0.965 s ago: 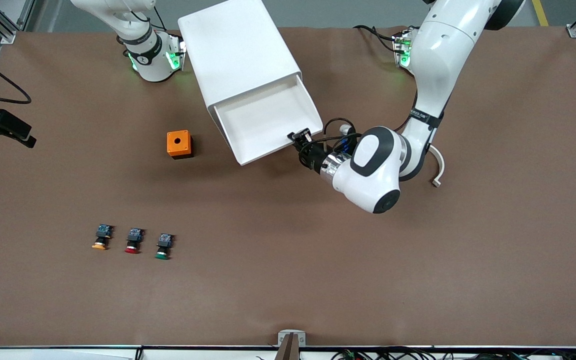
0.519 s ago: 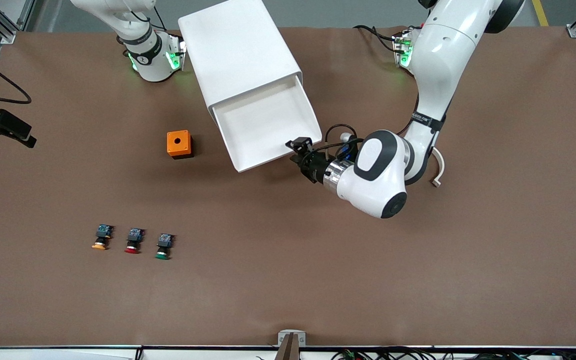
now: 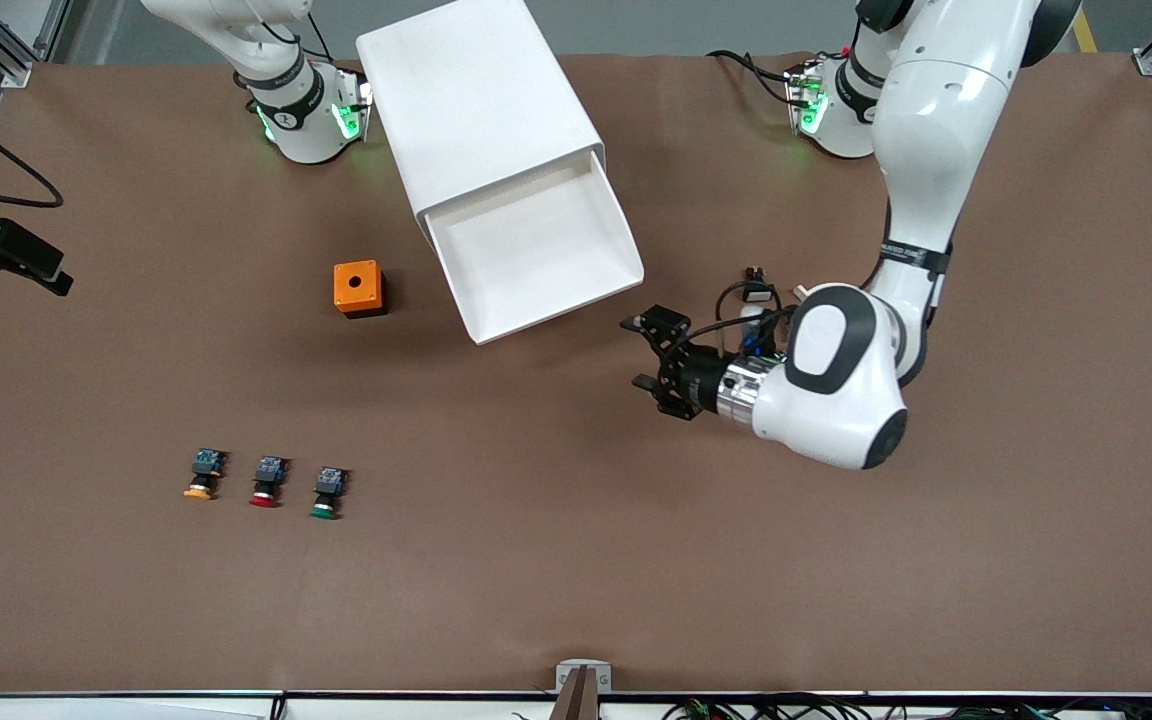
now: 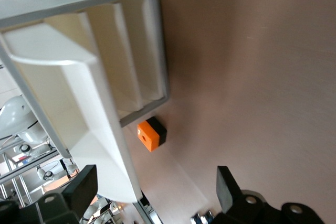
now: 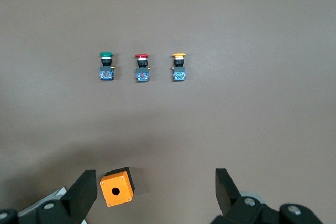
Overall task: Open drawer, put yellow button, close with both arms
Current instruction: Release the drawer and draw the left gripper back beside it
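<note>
The white cabinet (image 3: 476, 100) lies between the arm bases, with its top drawer (image 3: 536, 250) pulled out and nothing in it. My left gripper (image 3: 648, 352) is open and empty over the bare table, clear of the drawer's front corner. In the left wrist view, the gripper (image 4: 156, 182) faces the drawer (image 4: 63, 103). The yellow button (image 3: 200, 478) lies on the table nearer the front camera, toward the right arm's end. My right gripper (image 5: 156, 184) is open and empty, high above the table, looking down on the yellow button (image 5: 179, 66). It is at the left edge of the front view.
An orange box with a round hole (image 3: 358, 288) stands beside the drawer toward the right arm's end. A red button (image 3: 266, 482) and a green button (image 3: 327, 494) lie in a row beside the yellow one. My black right gripper (image 3: 6, 255) juts in over the table's edge in the front view.
My left gripper has come off the drawer's front corner, moved away toward the left arm's end over the table, and stands open. The drawer stays pulled out. Buttons have not moved.
</note>
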Motion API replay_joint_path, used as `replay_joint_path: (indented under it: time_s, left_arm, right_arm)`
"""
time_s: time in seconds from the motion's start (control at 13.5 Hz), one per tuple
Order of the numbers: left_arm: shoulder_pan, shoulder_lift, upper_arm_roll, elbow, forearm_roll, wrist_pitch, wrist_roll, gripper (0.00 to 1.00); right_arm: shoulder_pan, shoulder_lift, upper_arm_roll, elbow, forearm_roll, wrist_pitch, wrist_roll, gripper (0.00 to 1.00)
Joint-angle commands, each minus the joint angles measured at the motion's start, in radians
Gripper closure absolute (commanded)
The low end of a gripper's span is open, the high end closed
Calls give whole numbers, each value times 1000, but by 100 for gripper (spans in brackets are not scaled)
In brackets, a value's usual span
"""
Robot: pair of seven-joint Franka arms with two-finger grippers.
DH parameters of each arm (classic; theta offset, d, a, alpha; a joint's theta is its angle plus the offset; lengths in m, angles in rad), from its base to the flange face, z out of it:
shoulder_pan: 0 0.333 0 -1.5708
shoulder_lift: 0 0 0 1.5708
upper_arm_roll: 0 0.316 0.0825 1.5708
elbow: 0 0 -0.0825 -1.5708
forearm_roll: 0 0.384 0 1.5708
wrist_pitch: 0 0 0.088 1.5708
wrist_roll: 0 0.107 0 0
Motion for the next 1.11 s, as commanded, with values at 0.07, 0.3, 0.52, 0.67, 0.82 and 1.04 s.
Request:
replay_joint_path:
  time_s: [0.07, 0.3, 0.52, 0.67, 0.82, 1.04]
  left_arm:
    - [-7, -29, 81, 12, 30, -14, 126, 1]
    - [-7, -37, 84, 14, 158, -12, 247, 1]
    - [-7, -44, 86, 14, 287, -11, 349, 1]
    - [-10, -53, 86, 14, 359, -6, 436, 1]
    - [-13, -73, 86, 14, 390, -6, 534, 1]
    - [-22, -95, 80, 12, 470, -6, 695, 1]
  right_arm:
    - [-1, -12, 4, -5, 1, -2, -1, 0]
    - [0, -12, 5, -5, 1, -4, 0, 0]
    - [0, -13, 4, -5, 1, -5, 0, 0]
    - [0, -13, 4, -5, 1, -4, 0, 0]
    - [0, -13, 4, -5, 1, -5, 0, 0]
    - [0, -13, 4, -7, 1, -5, 0, 0]
